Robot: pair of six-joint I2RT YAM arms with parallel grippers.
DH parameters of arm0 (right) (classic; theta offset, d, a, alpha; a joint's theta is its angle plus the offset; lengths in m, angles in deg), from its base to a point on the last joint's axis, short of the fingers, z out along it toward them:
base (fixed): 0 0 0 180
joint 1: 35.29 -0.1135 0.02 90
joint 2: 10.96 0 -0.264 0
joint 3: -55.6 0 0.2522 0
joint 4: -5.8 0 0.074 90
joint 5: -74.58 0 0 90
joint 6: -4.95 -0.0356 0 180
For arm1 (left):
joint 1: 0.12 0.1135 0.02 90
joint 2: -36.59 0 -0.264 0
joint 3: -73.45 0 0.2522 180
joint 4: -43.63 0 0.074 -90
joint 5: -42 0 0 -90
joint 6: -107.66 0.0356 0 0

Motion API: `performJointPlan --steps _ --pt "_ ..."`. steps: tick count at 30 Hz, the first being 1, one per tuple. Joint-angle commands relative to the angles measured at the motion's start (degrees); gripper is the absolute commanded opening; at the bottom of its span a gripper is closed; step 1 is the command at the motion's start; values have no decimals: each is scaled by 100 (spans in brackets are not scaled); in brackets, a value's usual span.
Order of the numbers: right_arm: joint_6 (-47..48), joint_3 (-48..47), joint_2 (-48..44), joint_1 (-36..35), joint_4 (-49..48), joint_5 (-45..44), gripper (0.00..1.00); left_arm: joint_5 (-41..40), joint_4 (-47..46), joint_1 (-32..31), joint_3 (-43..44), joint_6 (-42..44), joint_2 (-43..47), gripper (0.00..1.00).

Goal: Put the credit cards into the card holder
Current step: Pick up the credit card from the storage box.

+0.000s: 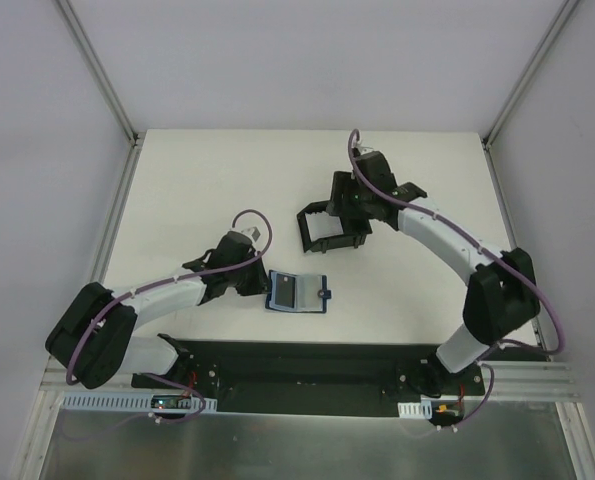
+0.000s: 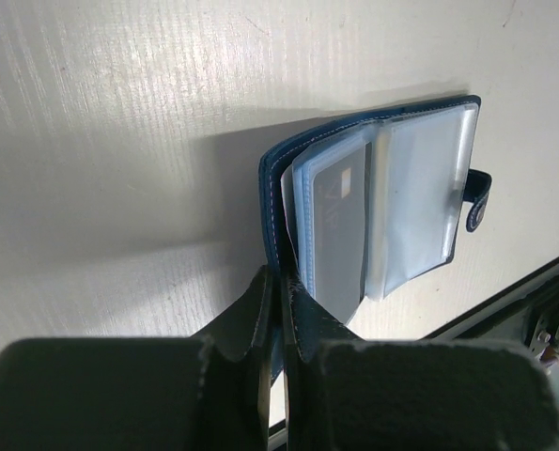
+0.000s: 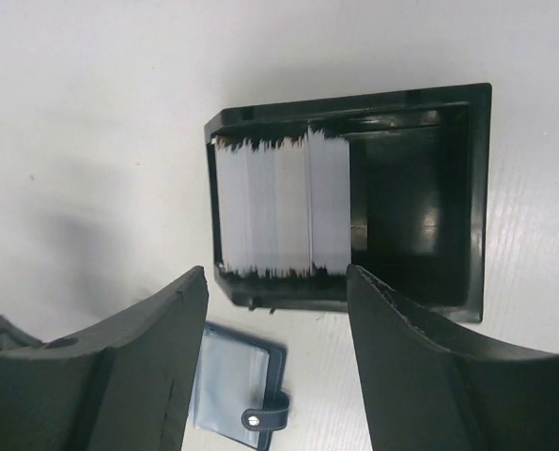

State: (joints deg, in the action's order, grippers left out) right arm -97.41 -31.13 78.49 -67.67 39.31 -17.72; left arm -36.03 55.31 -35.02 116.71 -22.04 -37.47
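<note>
Open card holder lies against left end effector, near black tray

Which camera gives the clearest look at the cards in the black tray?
Right wrist: the cards fill the left half of the tray, seen from above. Top external shows only a small white patch in the tray; left wrist shows none of them.

No readable text, brand, number or sign anywhere: the card holder, the credit cards and the black tray look blank or too blurred.
</note>
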Motion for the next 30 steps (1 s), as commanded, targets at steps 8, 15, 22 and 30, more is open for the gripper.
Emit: performJointPlan --steps 8,15,22,30 --pt "331 -832 1469 619 213 1240 76 69 191 -17 258 156 85 0" --pt "331 -1008 2032 689 73 1672 79 87 191 -17 294 165 -12 0" --pt "480 -1281 2419 698 319 1795 81 113 191 -17 302 182 -64 0" --pt "463 -1132 2086 777 135 2155 72 122 191 -17 302 165 -56 0"
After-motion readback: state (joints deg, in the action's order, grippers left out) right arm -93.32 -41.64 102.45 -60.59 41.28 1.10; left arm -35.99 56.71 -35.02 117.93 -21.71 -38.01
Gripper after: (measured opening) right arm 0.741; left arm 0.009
